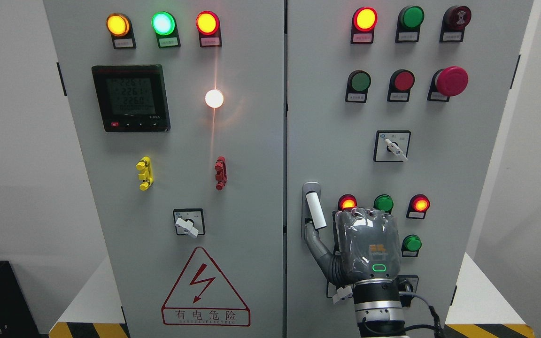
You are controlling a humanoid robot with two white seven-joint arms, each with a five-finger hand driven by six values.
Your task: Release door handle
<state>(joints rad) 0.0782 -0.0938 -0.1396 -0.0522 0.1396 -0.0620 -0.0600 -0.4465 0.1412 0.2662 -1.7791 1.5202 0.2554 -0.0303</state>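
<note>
Door handle [315, 210] is what I'm watching — a pale lever set in a grey escutcheon at the left edge of the right-hand cabinet door [463, 155], just beside the seam between the two doors, and it hangs slightly tilted, its lower end swung a little to the right. Nearest to me, my right hand [367, 249] comes up from the bottom edge on a metal wrist, right of the middle, with the back of the palm facing the camera and a green light glowing on it. From this side I see only the thumb [317, 246] clearly: it reaches up and left toward the plate below the lever, its tip close under the lever's lower end, but I cannot tell whether it touches. The other fingers are hidden behind the palm, so I cannot say if they are apart or curled; none of them wraps the lever that I can see. My judgement is that the release is nearly done or just done — what remains is drawing the hand clear of the door. My left arm is out of view. Farther up the door sit lit red and green lamps and a red mushroom button [452, 81].
</note>
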